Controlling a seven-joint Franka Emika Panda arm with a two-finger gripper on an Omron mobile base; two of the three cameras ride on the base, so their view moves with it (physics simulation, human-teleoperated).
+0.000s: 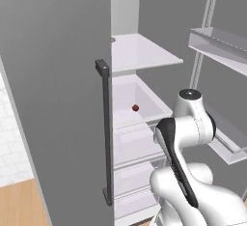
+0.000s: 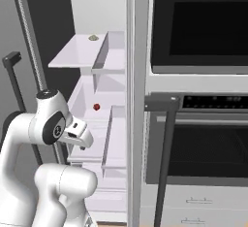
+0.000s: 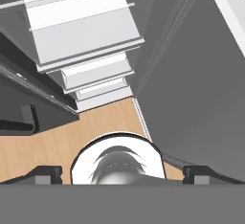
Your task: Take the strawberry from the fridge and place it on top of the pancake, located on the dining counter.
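Fridge [image 1: 58,75] is open, strawberry [image 1: 135,107] not yet reached: gripper [image 3: 122,173], jaws spread and empty, pointed floorward, must be raised toward the drawer [image 1: 154,105].

The fridge [image 1: 58,75] is cut off by the top and bottom edges in both base views. On its upper shelf [image 2: 80,54] lies a small greyish thing [image 2: 93,38], too small to tell. The arm hides part of the fridge drawers [image 1: 135,172].

Kitchen: open fridge [image 1: 58,99], built-in oven [image 2: 198,138].
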